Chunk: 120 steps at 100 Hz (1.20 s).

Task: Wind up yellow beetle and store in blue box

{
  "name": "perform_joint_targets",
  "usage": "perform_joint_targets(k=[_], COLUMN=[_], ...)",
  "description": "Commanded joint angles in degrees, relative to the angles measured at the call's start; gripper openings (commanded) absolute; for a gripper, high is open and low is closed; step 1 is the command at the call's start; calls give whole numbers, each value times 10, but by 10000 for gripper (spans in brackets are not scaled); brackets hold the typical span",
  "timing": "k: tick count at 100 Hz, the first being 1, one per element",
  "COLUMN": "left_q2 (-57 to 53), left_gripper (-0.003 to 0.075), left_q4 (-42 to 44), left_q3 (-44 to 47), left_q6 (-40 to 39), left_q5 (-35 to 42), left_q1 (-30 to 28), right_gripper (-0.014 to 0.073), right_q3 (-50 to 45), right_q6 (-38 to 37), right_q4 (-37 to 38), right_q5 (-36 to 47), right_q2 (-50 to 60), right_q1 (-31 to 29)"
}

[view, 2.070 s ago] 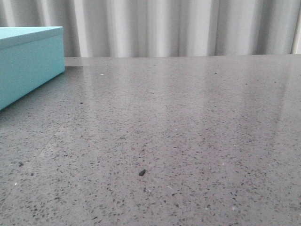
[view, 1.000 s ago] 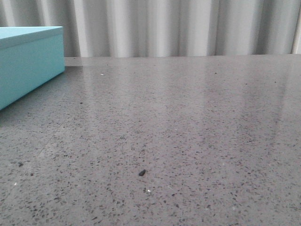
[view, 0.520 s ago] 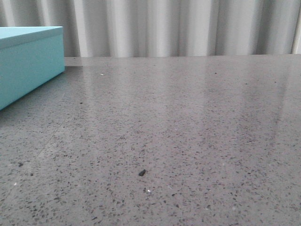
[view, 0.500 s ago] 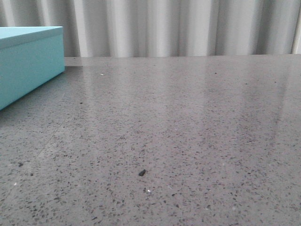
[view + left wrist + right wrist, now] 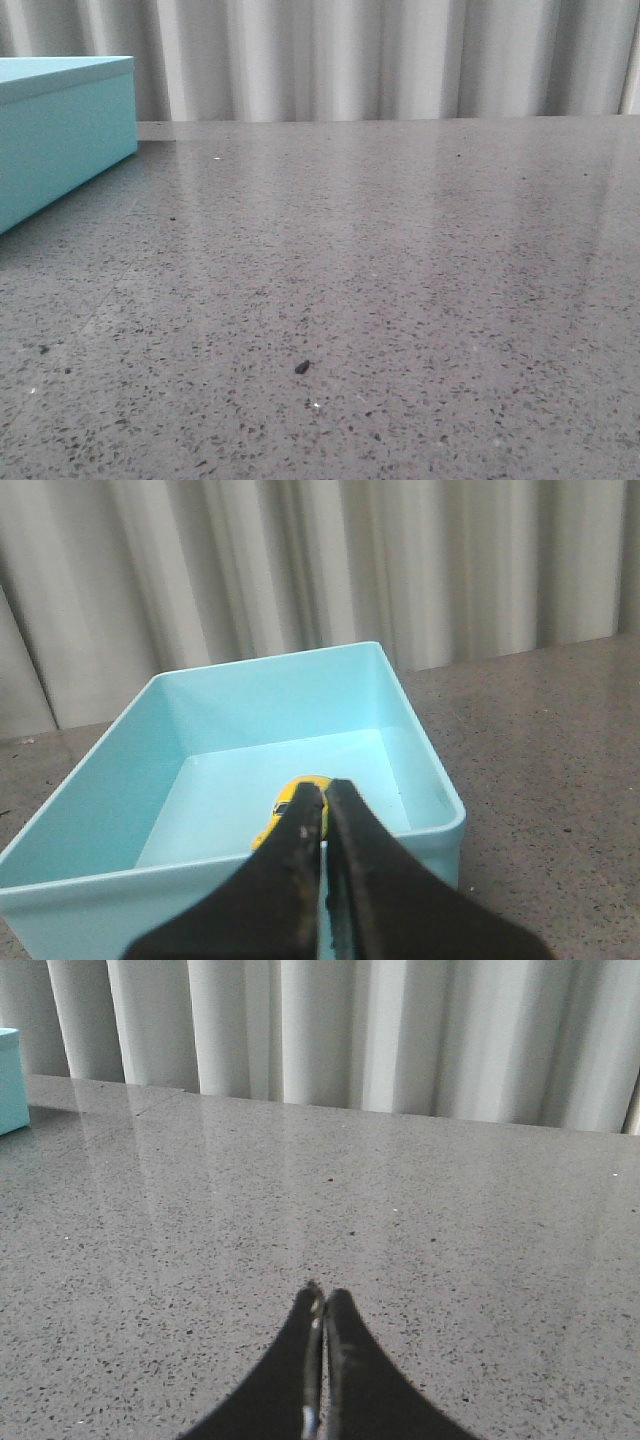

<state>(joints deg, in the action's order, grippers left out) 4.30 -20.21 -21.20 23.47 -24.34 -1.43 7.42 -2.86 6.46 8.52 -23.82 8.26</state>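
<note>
The blue box (image 5: 280, 705) stands with its top open in the left wrist view, and the yellow beetle (image 5: 285, 802) lies on its floor near the closer wall. My left gripper (image 5: 323, 788) is shut and holds nothing. Its tips hang over the box's near rim, in front of the beetle and hiding part of it. In the front view only the blue box (image 5: 60, 140) shows, at the far left, with no gripper in sight. My right gripper (image 5: 322, 1295) is shut and empty above the bare table, and a corner of the blue box (image 5: 12, 1080) sits far off from it.
The grey speckled table (image 5: 400, 250) stretches back to a pale pleated curtain (image 5: 350, 60). A small dark speck (image 5: 302, 367) lies on the tabletop near the front.
</note>
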Motion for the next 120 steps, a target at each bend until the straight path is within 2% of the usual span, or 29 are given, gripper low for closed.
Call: perform_joint_targets(k=[1, 14, 25, 30, 43, 52, 80, 100, 120], left_q2=[8, 8, 8, 8, 8, 8, 6, -36, -64], left_gripper=[-21, -21, -21, -21, -21, -21, -21, -21, -21], left_q4=[-12, -12, 63, 93, 198, 217, 217, 217, 217], left_q3=[-12, 0, 20, 32, 63, 82, 137, 186, 227], left_q6=[-4, -4, -9, -40, -182, -238, -242, -242, -248], left_q5=[42, 46, 82, 111, 168, 186, 205, 255, 262], left_q1=[-1, -1, -1, -1, 7, 13, 17, 17, 17], right_gripper=[-61, -61, -61, -61, -61, -61, -61, -61, -61], right_q3=[14, 14, 14, 14, 14, 14, 14, 14, 14], right_q6=[4, 4, 4, 4, 4, 4, 4, 4, 4], right_q4=[-3, -3, -3, -3, -3, -3, -3, -3, -3], right_q5=[46, 46, 46, 46, 46, 46, 46, 46, 46], right_q2=[-2, -2, -2, -2, -2, -2, -2, -2, -2], right_q1=[0, 0, 0, 0, 0, 0, 0, 0, 0])
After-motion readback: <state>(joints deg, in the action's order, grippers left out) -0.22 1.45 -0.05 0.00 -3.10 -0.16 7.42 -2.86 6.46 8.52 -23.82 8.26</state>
